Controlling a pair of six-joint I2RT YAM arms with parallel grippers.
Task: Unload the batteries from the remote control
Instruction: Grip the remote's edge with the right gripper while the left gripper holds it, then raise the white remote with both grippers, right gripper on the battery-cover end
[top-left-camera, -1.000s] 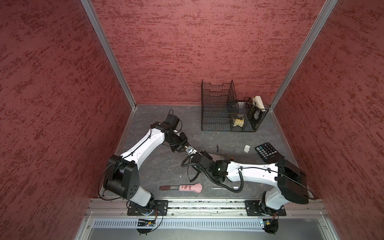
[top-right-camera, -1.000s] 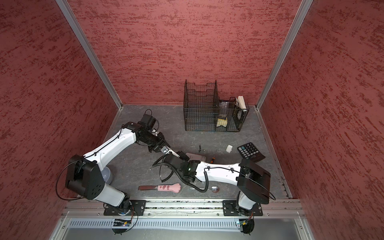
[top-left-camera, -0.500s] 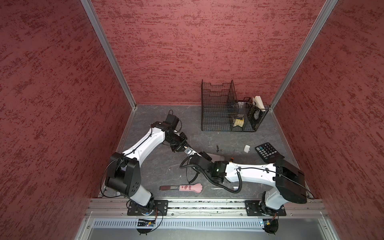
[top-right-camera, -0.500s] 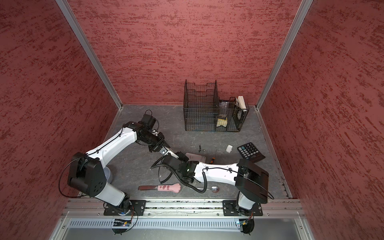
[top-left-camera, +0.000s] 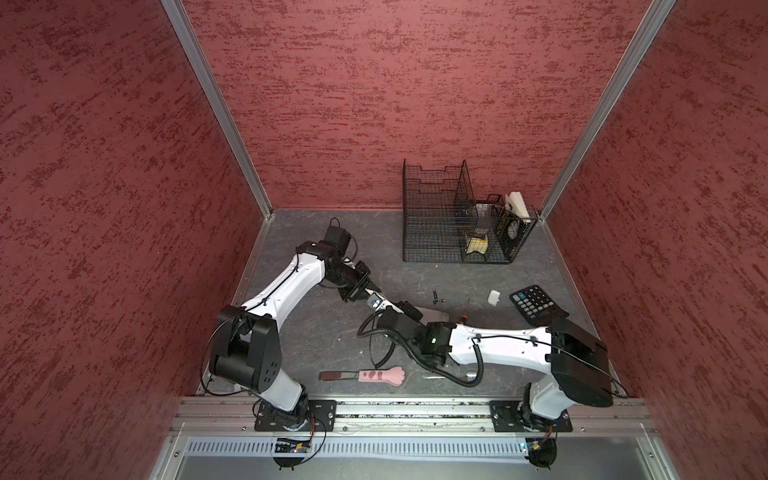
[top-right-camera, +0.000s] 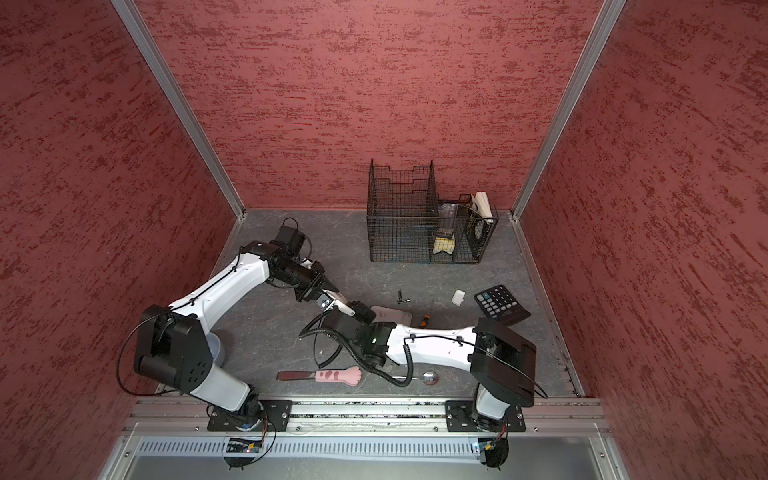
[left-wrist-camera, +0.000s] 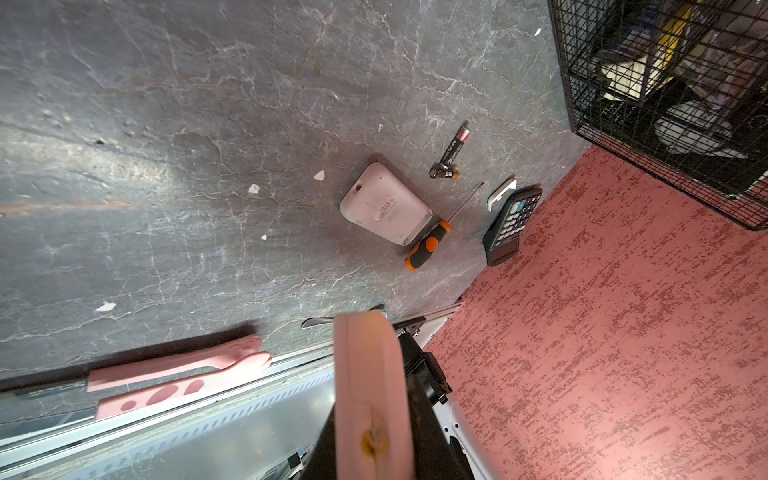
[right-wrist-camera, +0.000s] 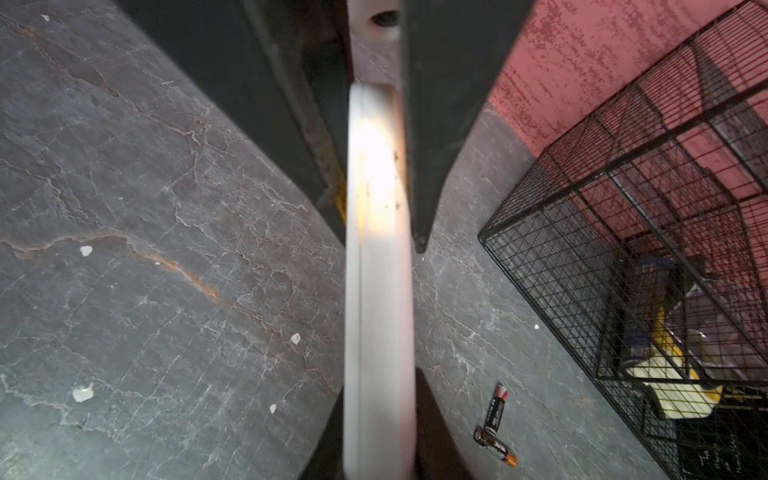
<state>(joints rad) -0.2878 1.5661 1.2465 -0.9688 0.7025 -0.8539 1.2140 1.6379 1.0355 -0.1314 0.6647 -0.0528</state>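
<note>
A slim white remote control (top-left-camera: 377, 304) hangs above the table between my two arms, edge-on in both wrist views. My left gripper (left-wrist-camera: 370, 419) is shut on one end of the remote control (left-wrist-camera: 368, 386). My right gripper (right-wrist-camera: 379, 440) is shut on the other end of the remote control (right-wrist-camera: 377, 291). The dark fingers (right-wrist-camera: 432, 124) of the left gripper flank its far end. Two batteries (top-left-camera: 436, 296) lie touching on the table beyond the grippers, dark with gold and red ends (right-wrist-camera: 496, 420) (left-wrist-camera: 450, 154). Whether any battery sits inside the remote is hidden.
A white box-like device (left-wrist-camera: 384, 203), an orange-handled screwdriver (left-wrist-camera: 428, 245), a small white cover (top-left-camera: 493, 297) and a calculator (top-left-camera: 536, 301) lie to the right. A wire basket (top-left-camera: 432, 249) stands at the back. A pink paw-shaped tool (top-left-camera: 365, 375) and a spoon (top-right-camera: 428, 377) lie near the front rail.
My left gripper's jaws have closed in on the remote's end. The right arm keeps its hold and has barely moved.
</note>
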